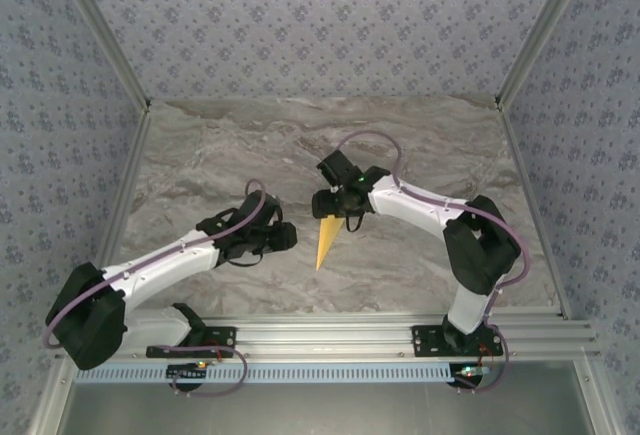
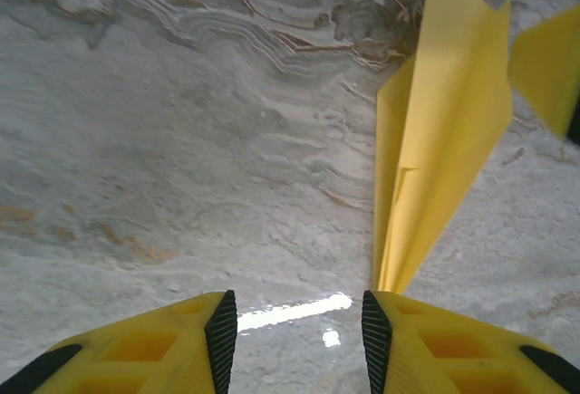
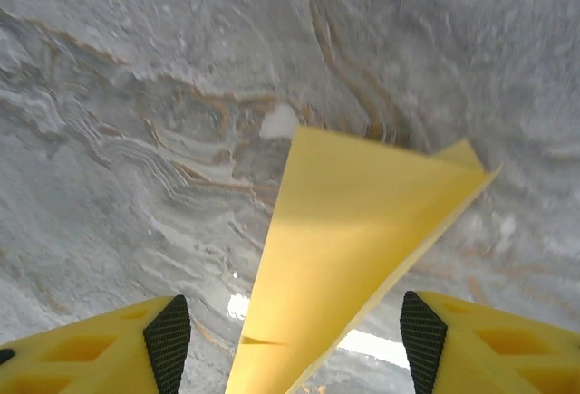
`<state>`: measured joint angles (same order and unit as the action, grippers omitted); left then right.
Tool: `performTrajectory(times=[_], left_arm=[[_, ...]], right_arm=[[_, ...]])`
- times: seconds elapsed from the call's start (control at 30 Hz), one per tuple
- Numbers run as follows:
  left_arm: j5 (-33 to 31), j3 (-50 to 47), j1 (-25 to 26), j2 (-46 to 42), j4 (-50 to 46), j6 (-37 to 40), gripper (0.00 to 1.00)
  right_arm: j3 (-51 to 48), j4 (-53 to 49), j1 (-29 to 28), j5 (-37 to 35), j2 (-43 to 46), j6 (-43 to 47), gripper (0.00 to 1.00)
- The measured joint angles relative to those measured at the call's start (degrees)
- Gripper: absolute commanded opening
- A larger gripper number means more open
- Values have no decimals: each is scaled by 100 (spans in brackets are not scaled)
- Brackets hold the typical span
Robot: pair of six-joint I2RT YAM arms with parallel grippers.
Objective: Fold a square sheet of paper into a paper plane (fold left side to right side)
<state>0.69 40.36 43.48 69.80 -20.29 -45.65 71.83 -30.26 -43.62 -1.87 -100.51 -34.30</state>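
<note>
OK, step: the plane [image 1: 328,243] looks fully folded, so I judge the job now = close the right jaws on it to press its folds.
Plane pos: on the counter [image 1: 220,145] between the two arms. Its wide tail is under the right arm [image 1: 420,205] wrist. The sharp tip points toward the near edge, near the left arm [image 1: 170,255] wrist.
Left jaws: released. The pads [image 2: 223,332] stand apart w/ bare counter between them. The plane [image 2: 444,140] tip sits just beside the right-hand pad; can't tell if it touches.
Right jaws: released, wide. The plane [image 3: 344,231] runs between the pads [image 3: 169,340] w/ a gap each side, nothing pinched.
How to do it well: I'd close the right jaws straight & evenly, since a sideways drag would prob catch the light paper. I'd keep the left jaws apart & watch the tip on the left side, where a nudge would swing the plane.
Risk: the wings sit a bit raised, so the thin paper may spring open or cling to a pad.
Count: plane x1; arms x2; jaw pairs x2; pads seen x4 (2 per wrist cam); counter x1.
</note>
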Motion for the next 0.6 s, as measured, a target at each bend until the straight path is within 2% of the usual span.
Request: performTrajectory(times=[0.17, 0.37, 0.5, 0.53, 0.6], left_arm=[[-205, -2, 0, -85, -236, 83, 44], [-361, -81, 0, -367, -319, 83, 45], [-459, -120, 0, -455, -433, 83, 45], [-474, -120, 0, -468, -457, 83, 45], [-511, -120, 0, -498, -503, 83, 45]], right_arm=[[-72, -90, -188, -249, -122, -586, 58], [-251, -96, -304, -308, -247, -1029, 31], [-280, -127, -310, -302, -247, -1182, 4], [-280, -127, -310, -291, -240, -1213, 0], [-291, -105, -326, -260, -195, -1169, 0]])
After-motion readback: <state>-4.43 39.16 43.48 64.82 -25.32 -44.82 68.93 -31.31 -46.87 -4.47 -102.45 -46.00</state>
